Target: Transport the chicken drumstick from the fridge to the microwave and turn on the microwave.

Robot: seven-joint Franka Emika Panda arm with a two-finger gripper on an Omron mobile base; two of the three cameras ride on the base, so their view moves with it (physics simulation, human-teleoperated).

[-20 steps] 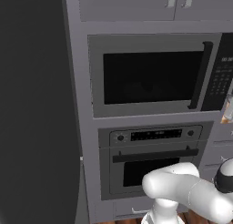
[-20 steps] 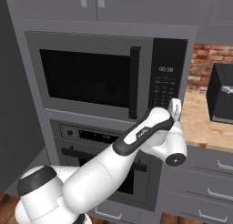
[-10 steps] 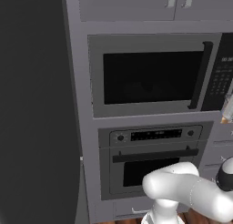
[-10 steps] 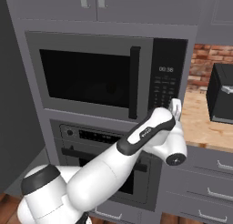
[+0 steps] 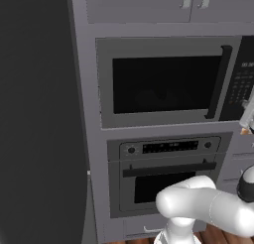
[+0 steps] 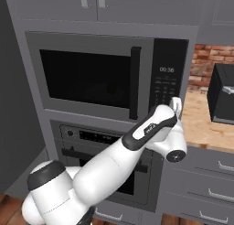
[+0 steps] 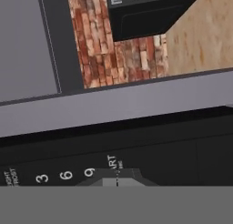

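Hand view puts you tight against the microwave (image 6: 109,77) keypad (image 7: 68,173), where 3, 6, 9 and a cut-off "ART" are readable; your pincer (image 6: 175,103) is closed, empty and pressed to that panel. Its display reads 00:38, the dark window hides any drumstick inside. Brick wall (image 7: 118,50), wooden tabletop (image 6: 201,123) and a black appliance (image 6: 222,93) sit right of it

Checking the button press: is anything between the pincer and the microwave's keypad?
Nothing visible. The shut pincer sits right at the microwave keypad, its tip by the start button.
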